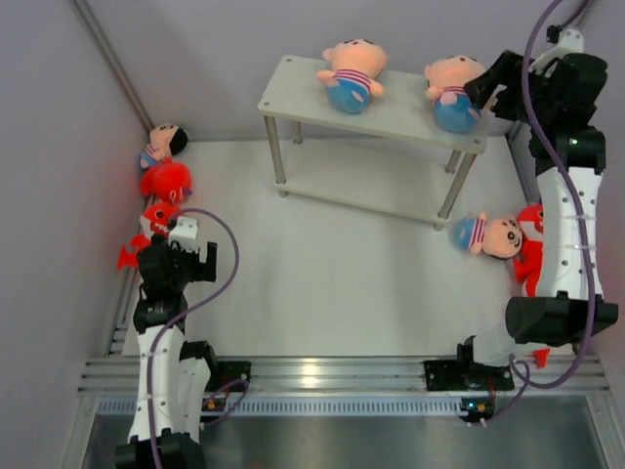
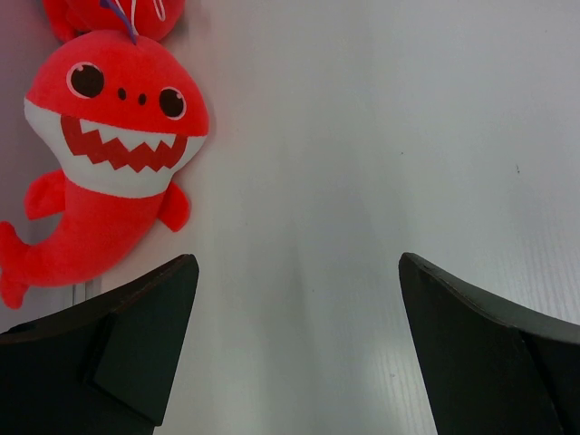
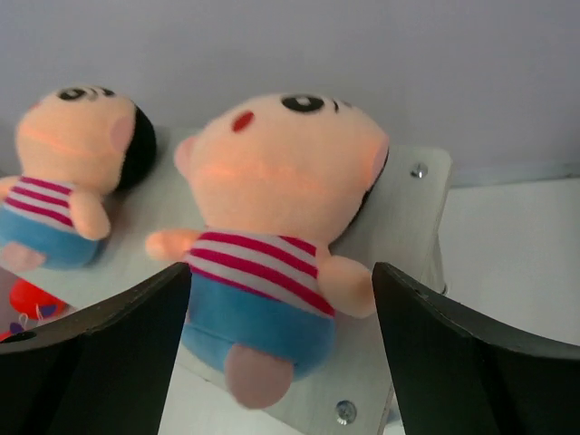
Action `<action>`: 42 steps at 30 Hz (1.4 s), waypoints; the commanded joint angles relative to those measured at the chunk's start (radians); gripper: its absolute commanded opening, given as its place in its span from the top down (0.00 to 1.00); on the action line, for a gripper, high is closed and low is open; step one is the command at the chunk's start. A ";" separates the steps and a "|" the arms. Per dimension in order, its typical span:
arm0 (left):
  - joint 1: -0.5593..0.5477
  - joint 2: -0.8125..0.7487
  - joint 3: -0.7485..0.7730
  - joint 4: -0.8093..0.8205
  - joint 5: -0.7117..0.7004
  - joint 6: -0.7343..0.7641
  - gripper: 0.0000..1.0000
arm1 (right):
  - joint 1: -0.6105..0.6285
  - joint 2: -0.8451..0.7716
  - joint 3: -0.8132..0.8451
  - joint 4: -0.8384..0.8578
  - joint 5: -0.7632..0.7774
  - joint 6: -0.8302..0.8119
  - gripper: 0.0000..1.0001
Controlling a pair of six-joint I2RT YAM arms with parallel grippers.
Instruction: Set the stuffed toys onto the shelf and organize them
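The shelf (image 1: 410,115) stands at the back of the table. Two striped-shirt dolls lie on its top board, one at the left (image 1: 352,73) and one at the right end (image 1: 452,93). My right gripper (image 1: 483,90) is at that right doll (image 3: 272,227). It is open, a finger on either side of the doll's blue bottom, and the doll rests on the board (image 3: 412,208). The other doll (image 3: 68,181) lies beyond it. My left gripper (image 2: 299,258) hangs open over bare table, with a red shark (image 2: 109,154) to its upper left.
By the left wall lie a doll (image 1: 164,145) and two red sharks (image 1: 166,181) (image 1: 151,227). A doll (image 1: 493,234) and a red shark (image 1: 530,244) lie beside the right arm. The shelf's lower board (image 1: 371,181) is bare. A metal rail (image 1: 322,376) runs along the near edge.
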 commanded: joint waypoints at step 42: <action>0.001 -0.003 -0.009 0.032 0.030 0.012 0.02 | 0.056 -0.072 0.110 0.118 -0.048 -0.059 0.00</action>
